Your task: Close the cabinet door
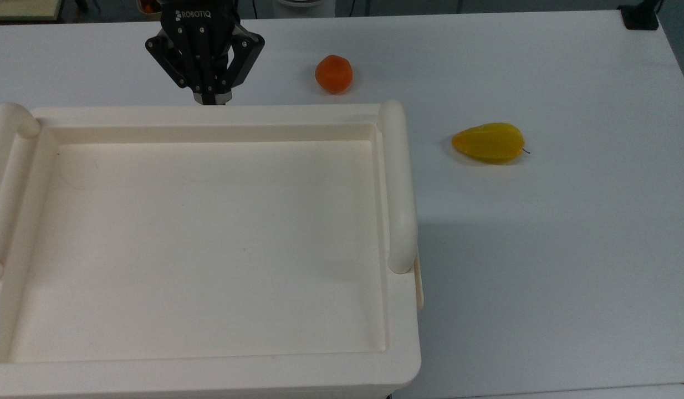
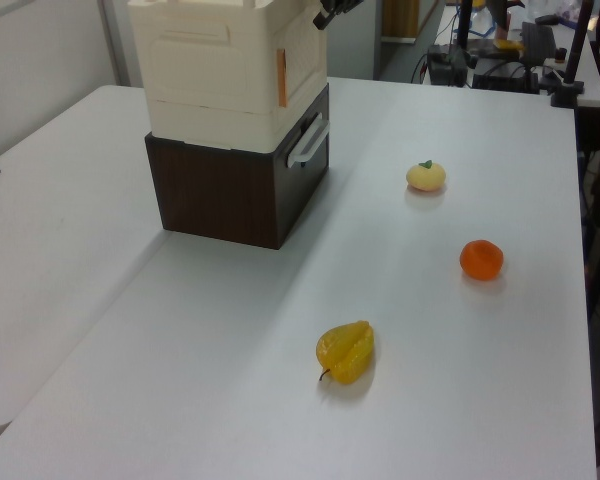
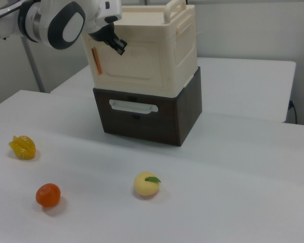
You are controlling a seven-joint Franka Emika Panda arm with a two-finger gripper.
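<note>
The cabinet [image 3: 144, 53] is a big cream box that sits on top of a dark brown drawer unit [image 3: 152, 114] on the white desk [image 1: 541, 249]. The cabinet door [image 3: 129, 58] lies flat against the cabinet's front, closed, with a thin orange strip [image 3: 96, 61] along its edge at the right view's left; in the left view the same door [image 2: 302, 65] faces the open desk and looks flush with the box. Seen from the top view, the cabinet [image 1: 209, 366] shows its recessed top, with 2 thick rounded bars, 1 on each side. The hand [image 1: 208, 101] hangs just past the cabinet's far edge in the top view, its black body pointing down toward that edge; in the right view the hand [image 3: 120, 49] is at the upper part of the door, touching it or very close to it. I cannot tell whether its fingers are spread or pressed together. It grips nothing that shows. The drawer unit has a pale handle [image 3: 133, 106] on its front. 3 fruits lie on the desk, well apart from each other and from the cabinet: an orange [image 1: 333, 73], a yellow ridged fruit [image 1: 489, 143], and a pale yellow round fruit with a green leaf [image 3: 146, 184].
</note>
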